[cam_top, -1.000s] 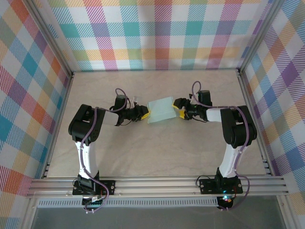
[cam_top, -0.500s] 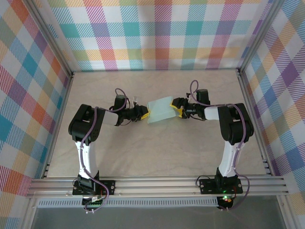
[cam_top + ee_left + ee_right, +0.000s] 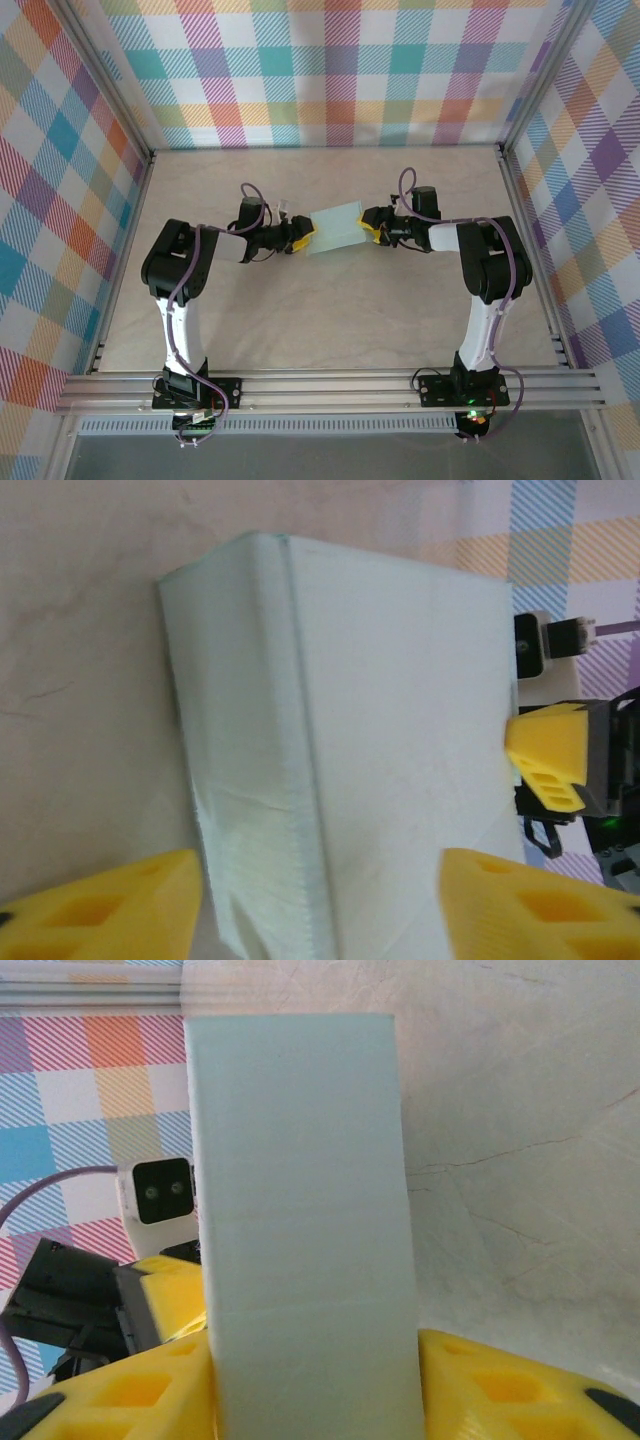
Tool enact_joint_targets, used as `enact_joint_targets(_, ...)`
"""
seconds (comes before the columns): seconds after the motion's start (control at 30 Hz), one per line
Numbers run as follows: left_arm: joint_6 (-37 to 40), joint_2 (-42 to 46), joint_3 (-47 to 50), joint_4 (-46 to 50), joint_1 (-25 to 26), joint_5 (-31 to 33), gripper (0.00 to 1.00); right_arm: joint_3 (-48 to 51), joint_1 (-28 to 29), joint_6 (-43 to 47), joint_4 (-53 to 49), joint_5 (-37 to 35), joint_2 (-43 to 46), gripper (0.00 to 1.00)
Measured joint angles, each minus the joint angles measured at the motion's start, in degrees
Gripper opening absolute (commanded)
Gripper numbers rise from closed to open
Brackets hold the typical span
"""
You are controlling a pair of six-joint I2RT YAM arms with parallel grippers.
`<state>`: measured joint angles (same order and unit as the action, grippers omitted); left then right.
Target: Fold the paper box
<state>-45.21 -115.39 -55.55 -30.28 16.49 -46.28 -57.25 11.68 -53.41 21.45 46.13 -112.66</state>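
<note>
one pale mint-blue thin-card paper box (image 3: 335,230) out there, already squared up into a small flat rectangular box, sitting mid-table on the beige marbled table top (image 3: 330,330). its long axis runs side to side, straight across the line between the two arms. that's the relation that matters: the left gripper (image 3: 303,236) sits at the box's left end and the right gripper (image 3: 372,229) at its right end, facing each other, neither one nearer than the other. on the right wrist view, the yellow fingers (image 3: 500,1390) are pressed up against both flat sides of the paper box, which rises tall and narrow between them, so the right gripper is clamped on it. on the left wrist view it's a different story: the yellow fingers (image 3: 100,910) stand spread wide, one on each side of the box's near end, nothing pinched, though this close i can't swear the left-hand one isn't brushing the corner. so the box lies dead ahead of the left gripper, and any closing or tucking at that end looks like it has to come straight in along the long axis while the right gripper steadies. the count: one box, two arms, two grippers, two yellow fingers on each, and no loose flaps that i can make out from above.
</note>
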Motion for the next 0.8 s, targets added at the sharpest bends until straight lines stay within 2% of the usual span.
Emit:
enact_joint_targets(0.13,3.8,3.5,2.4,0.6,0.4,3.6,0.87,0.1,0.0,-0.2,0.0,0.0,0.8,0.49)
enact_joint_targets(0.23,8.8,8.0,5.3,2.7,1.3,9.5,0.9,0.2,0.0,-0.4,0.0,0.0,2.1,0.49)
enact_joint_targets(0.3,13.6,11.6,7.0,4.2,2.3,14.3,0.98,0.3,-0.1,-0.6,0.0,-0.1,3.0,0.49)
enact_joint_targets(0.43,27.1,20.5,10.5,3.9,9.0,26.1,1.0,1.0,-0.6,-1.3,0.0,-0.2,4.9,0.49)
enact_joint_targets(0.53,36.6,24.7,12.9,0.3,15.1,33.1,1.0,1.8,-1.2,-1.7,0.0,-0.2,6.5,0.49)
enact_joint_targets(0.63,46.8,26.3,15.5,-4.0,20.0,40.1,1.0,2.8,-1.8,-1.9,0.0,-0.2,8.2,0.48)
enact_joint_targets(0.8,68.9,24.5,17.4,-10.7,28.1,54.6,1.0,4.8,-2.6,-2.3,0.0,-0.2,11.7,0.48)
